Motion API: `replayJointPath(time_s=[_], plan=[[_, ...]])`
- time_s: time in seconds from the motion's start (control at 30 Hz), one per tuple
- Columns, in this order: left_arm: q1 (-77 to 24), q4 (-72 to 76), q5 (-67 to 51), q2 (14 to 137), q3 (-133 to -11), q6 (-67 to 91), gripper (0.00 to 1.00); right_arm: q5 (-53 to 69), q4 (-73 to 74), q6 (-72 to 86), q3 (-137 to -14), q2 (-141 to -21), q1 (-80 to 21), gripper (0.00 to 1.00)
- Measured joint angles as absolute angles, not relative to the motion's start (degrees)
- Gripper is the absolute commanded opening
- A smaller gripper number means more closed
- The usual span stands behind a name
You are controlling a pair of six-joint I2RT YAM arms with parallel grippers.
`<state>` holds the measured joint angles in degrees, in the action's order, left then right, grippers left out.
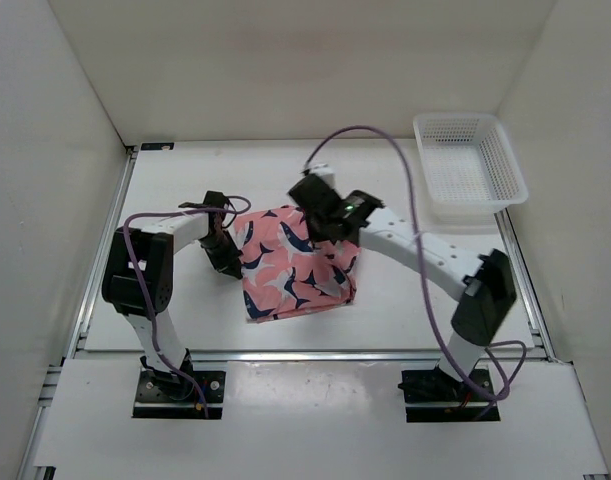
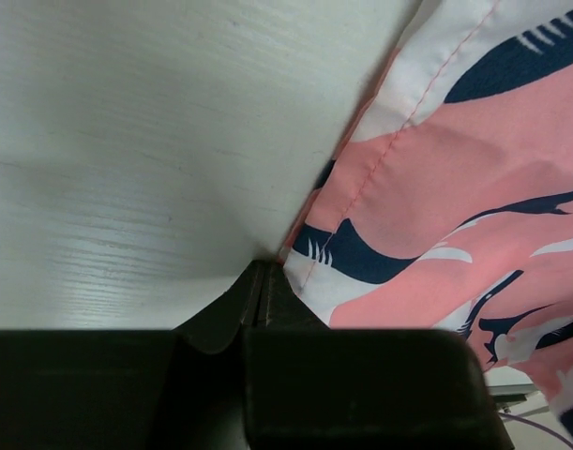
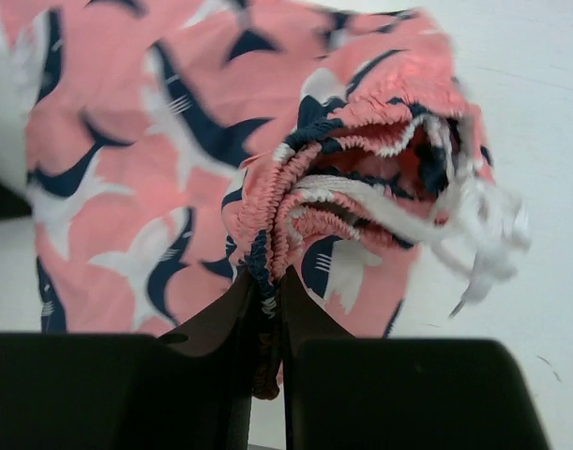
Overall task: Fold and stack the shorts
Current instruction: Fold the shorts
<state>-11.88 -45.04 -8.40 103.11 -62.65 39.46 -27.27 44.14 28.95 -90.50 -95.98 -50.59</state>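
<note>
The salmon-pink shorts [image 1: 290, 268] with navy and white shark shapes lie partly folded in the middle of the table. My right gripper [image 1: 322, 222] is shut on the bunched elastic waistband [image 3: 267, 246] and holds it lifted above the rest of the fabric, with white drawstrings [image 3: 474, 239] hanging loose. My left gripper [image 1: 228, 260] is low on the table at the shorts' left edge. In the left wrist view its jaws are shut, with the tips [image 2: 263, 274] pinching the stitched hem [image 2: 361, 178] of the shorts.
A white mesh basket [image 1: 470, 160] stands at the back right corner. The white table [image 1: 185, 320] is walled on three sides. A purple cable [image 1: 410, 190] arcs over the right arm.
</note>
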Motion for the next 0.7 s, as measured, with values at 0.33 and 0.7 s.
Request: replayJointPath(time_s=[0.33,0.7], plan=[[-11.88,-44.69,-8.56,103.77,-63.61,39.44,0.1,-28.8,46.59,26.55,-106.21,-114.76,-61.01,0.0],[-10.28,-44.53,-8.58,103.68,-63.61,38.89,0.1,-24.62,45.54,23.27,-113.8,-120.31,-62.72,0.38]])
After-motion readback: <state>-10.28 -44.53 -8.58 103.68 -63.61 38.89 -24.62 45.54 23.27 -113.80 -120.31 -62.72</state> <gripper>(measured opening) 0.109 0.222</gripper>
